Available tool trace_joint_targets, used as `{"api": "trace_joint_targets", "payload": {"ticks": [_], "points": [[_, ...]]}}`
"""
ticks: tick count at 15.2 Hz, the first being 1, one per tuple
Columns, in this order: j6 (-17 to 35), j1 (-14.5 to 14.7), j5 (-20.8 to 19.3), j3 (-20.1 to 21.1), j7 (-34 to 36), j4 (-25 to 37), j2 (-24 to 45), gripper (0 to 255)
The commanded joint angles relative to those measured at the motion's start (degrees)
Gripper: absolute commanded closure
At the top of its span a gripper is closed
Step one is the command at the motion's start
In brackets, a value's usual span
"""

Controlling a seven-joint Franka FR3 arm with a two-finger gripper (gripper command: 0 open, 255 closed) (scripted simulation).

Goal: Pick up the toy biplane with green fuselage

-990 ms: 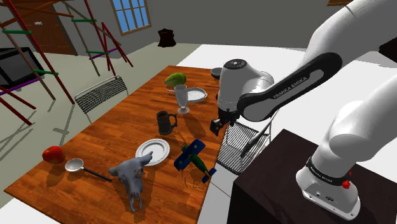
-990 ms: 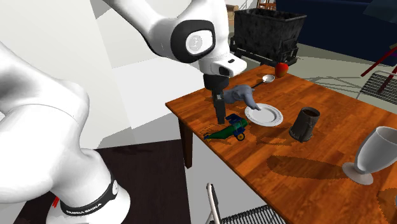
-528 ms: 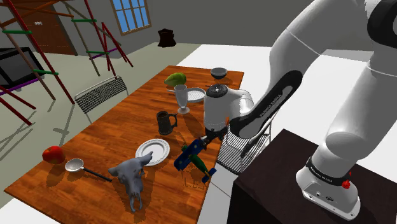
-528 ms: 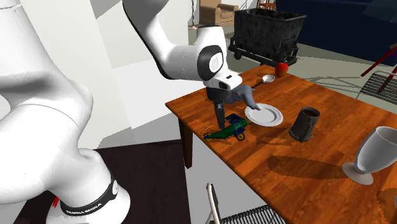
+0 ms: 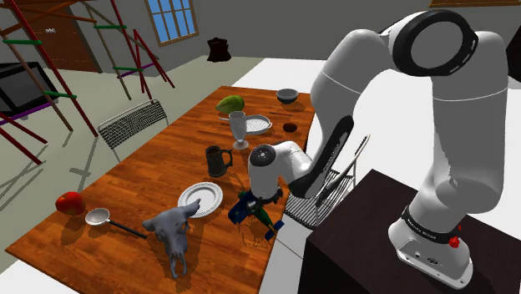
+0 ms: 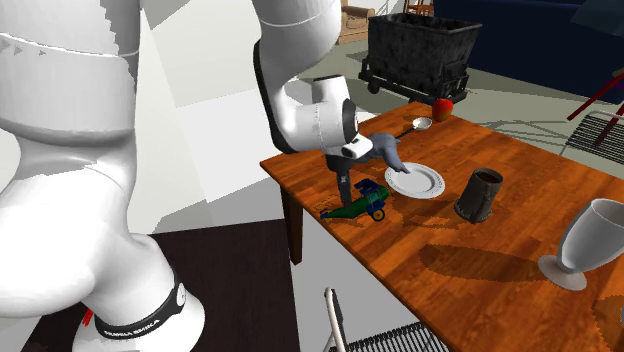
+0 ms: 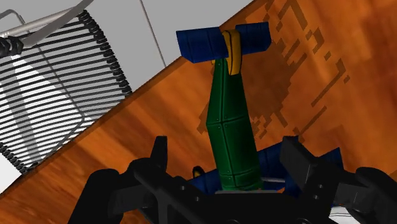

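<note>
Dropping from well above the counter [image 5: 150,167] 1 second ago, the arm [image 5: 351,75] is now folding low, and the jaws are sitting right down at the toy biplane [image 5: 253,209], which is lying where it lay before.

From the hand's own camera, the jaws are standing spread, with 1 of the 2 fingers [image 7: 300,162] on each side of the biplane's [image 7: 232,133] green fuselage. A strip of wood is showing between each finger and the fuselage, so neither is touching it. Its blue tail with a yellow fin is pointing away from the hand, toward the counter's edge and a wire chair [image 7: 51,89] beyond.

In the shoulder view the hand is covering the plane's middle, leaving blue wing and green fuselage peeking out. In the second exterior view the biplane [image 6: 360,203] is lying whole near the counter's edge, just beside a white plate [image 6: 415,181]. The black fingers are coming straight down onto it, but their spread is not readable there.

Across the brown wooden counter a grey horned skull [image 5: 173,230], a ladle [image 5: 98,218] and a red fruit [image 5: 70,202] are sitting at the near end of the shoulder view. A dark mug [image 5: 219,160] and a pale goblet [image 5: 239,129] are standing mid-counter. A shallow dish [image 5: 259,124], a green fruit [image 5: 230,104] and a small bowl [image 5: 287,95] are resting toward the far end.

Around it, a grey floor is running back to a window [image 5: 171,18]. Red, green and purple scaffolding [image 5: 50,67] is rising on the shoulder view's left. A dark cart [image 6: 420,50] is standing beyond the counter in the second exterior view.
</note>
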Motion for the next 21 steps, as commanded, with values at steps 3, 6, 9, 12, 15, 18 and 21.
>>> {"api": "trace_joint_targets", "payload": {"ticks": [3,6,9,12,15,18,21], "points": [[0.47,2.73,-4.14,-2.46,4.18,2.64,4.33,0],[1.46,3.95,-6.62,-4.07,6.32,3.66,6.70,0],[2.28,5.00,-8.64,-5.43,8.10,4.63,8.74,0],[2.24,4.99,-8.61,-5.43,8.01,4.78,8.84,255],[2.24,4.99,-8.61,-5.43,8.02,4.76,8.83,255],[2.23,4.98,-8.60,-5.43,8.01,4.77,8.83,255],[1.97,4.59,-7.87,-4.90,7.42,4.24,7.94,255]]}}
